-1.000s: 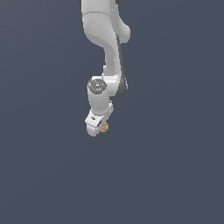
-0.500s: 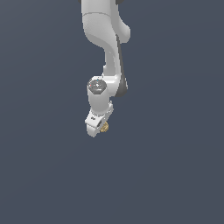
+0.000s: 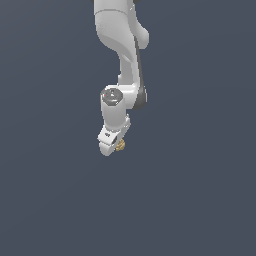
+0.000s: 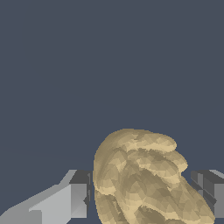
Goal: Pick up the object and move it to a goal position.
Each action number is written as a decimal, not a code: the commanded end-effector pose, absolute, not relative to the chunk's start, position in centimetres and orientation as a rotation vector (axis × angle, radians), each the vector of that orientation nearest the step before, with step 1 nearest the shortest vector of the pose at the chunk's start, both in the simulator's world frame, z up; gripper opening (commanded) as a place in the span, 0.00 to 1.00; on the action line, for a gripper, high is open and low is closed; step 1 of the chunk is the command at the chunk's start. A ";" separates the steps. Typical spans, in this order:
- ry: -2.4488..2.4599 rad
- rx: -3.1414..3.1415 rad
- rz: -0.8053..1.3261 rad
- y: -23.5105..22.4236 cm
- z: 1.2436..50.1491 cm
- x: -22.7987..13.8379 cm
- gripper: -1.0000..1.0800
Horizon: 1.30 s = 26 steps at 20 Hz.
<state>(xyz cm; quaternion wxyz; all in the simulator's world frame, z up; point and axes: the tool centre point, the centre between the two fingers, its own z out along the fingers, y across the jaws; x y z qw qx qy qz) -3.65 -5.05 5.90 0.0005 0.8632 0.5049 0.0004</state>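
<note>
The object (image 3: 120,145) is a tiny tan-golden knobbly ball, much smaller than the white arm that reaches down from the top of the exterior view. My gripper (image 3: 114,147) is shut on it at the arm's lower end, over the plain dark grey ground. In the wrist view the object (image 4: 140,179) fills the lower middle, bumpy and golden, pinched between a light grey finger (image 4: 72,199) on one side and a darker finger (image 4: 210,192) on the other. Its lower part runs out of that picture.
Plain dark grey ground (image 3: 200,190) surrounds the arm on all sides. No other object or marker shows in either view.
</note>
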 end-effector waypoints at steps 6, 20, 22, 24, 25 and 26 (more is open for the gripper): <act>1.587 2.710 0.003 -3.4 10.1 -2.1 0.00; 1.589 2.711 0.002 1.6 23.0 2.9 0.00; 1.589 2.711 0.002 2.3 24.8 3.7 0.00; 1.588 2.712 0.002 2.9 26.4 4.4 0.00; 1.588 2.712 0.002 3.2 27.2 4.7 0.00; 1.588 2.712 0.002 3.4 28.0 5.0 0.00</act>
